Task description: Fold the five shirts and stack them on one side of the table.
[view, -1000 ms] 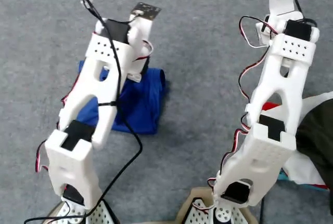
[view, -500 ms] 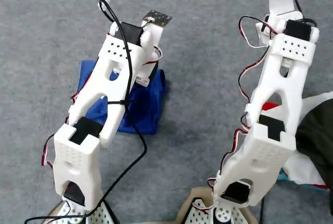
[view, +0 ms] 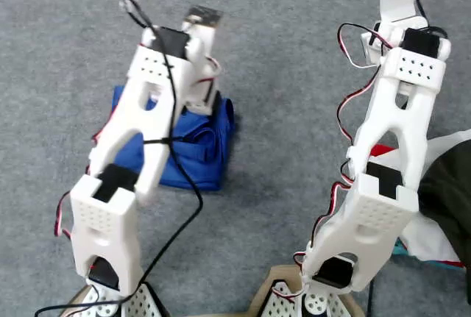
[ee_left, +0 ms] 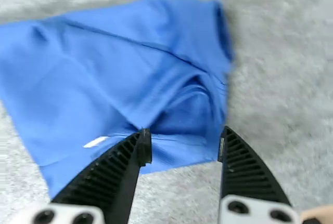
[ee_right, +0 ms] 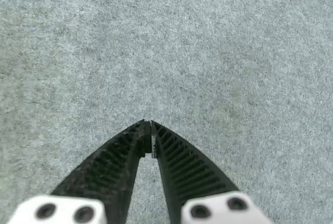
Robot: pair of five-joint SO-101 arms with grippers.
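Left gripper [ee_left: 182, 142] hangs partly open over the folded blue shirt [ee_left: 119, 68], near its edge, gripping nothing. Right gripper [ee_right: 151, 130] is pinched closed and empty over the grey felt table [ee_right: 234, 52], well right of the shirt. A heap of clothes [view: 449, 184] lies farther right.

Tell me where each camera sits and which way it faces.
High view: above the arm bases, looking down the table; both arms show.
Left wrist view: on the left wrist, facing down at the blue shirt; open left gripper shows.
Right wrist view: right wrist, facing the table; shut right gripper shows.
Shared: blue shirt, high and left wrist views.
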